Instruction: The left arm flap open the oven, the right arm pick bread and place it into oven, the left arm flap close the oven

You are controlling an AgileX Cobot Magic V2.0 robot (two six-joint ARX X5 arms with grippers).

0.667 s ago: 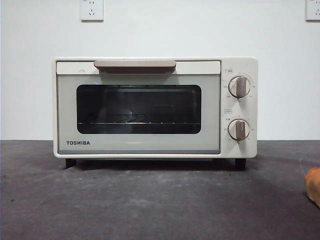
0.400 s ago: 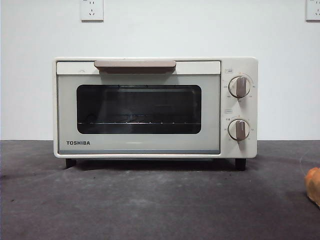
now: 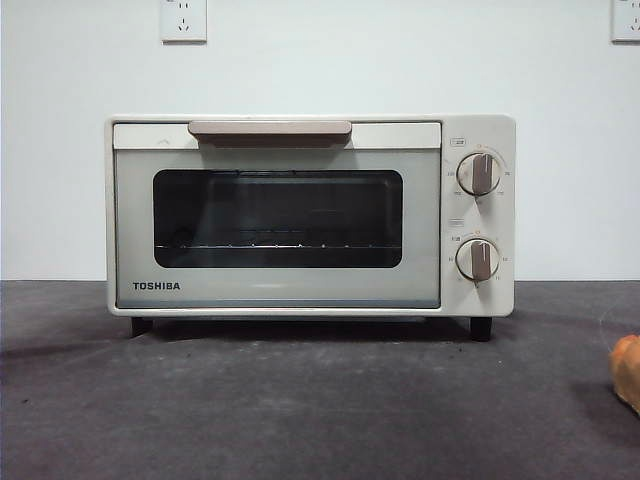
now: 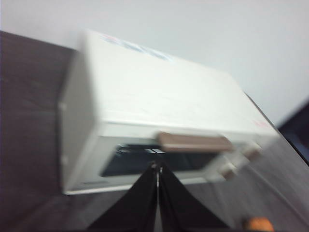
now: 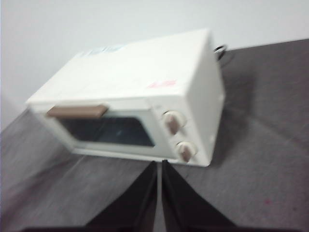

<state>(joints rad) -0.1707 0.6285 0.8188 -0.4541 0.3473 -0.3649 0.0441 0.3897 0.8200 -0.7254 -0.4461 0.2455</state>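
Left gripper (image 4: 157,180) and right gripper (image 5: 159,170) both pressed together, empty, above closed oven (image 3: 310,215).

Heads up, you only get a sliver of the small orange-golden bread loaf (image 3: 627,372), chopped by the front view's right edge. Both wrist views are smeared, so the cream-white boxy toaster oven (image 4: 159,111) looks soft and its knob markings are unreadable.

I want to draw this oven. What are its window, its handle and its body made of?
The oven body looks like painted metal: smooth, cream, faintly glossy. Its window seems dark glass, since the wire rack shows through it. The handle looks like matte tan-pink plastic, though coated metal is possible.
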